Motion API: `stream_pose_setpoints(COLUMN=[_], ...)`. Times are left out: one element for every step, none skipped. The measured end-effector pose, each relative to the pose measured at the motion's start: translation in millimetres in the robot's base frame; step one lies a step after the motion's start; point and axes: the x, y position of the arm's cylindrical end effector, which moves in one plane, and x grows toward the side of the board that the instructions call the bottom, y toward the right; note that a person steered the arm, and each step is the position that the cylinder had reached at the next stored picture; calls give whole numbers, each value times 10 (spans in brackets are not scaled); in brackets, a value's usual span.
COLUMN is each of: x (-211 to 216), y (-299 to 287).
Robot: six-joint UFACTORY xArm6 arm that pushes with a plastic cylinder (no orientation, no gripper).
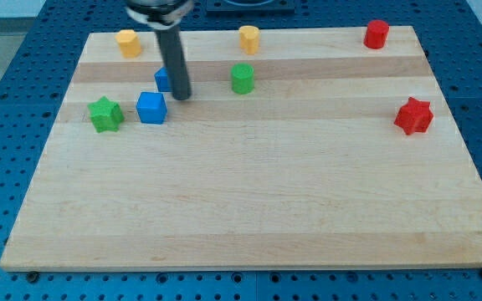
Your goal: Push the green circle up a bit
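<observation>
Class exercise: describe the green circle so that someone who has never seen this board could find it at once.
Start at the wooden board's top edge and find the middle yellow block. Just below it stands the green circle, to the right of my tip. It is round, unlike the spiky green star far left.

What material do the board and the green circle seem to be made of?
The board looks like pale wood with a smooth matt finish: lengthwise grain and plank bands show. The green circle is probably plastic or painted wood: its colour is even and saturated, with no grain visible. My tip stands to its left, apart from it.
</observation>
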Motion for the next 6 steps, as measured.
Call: stream_pose_setpoints(x=[18,-7,-291,-670,-788,-765], y=[494,920,1157,1172,1102,942])
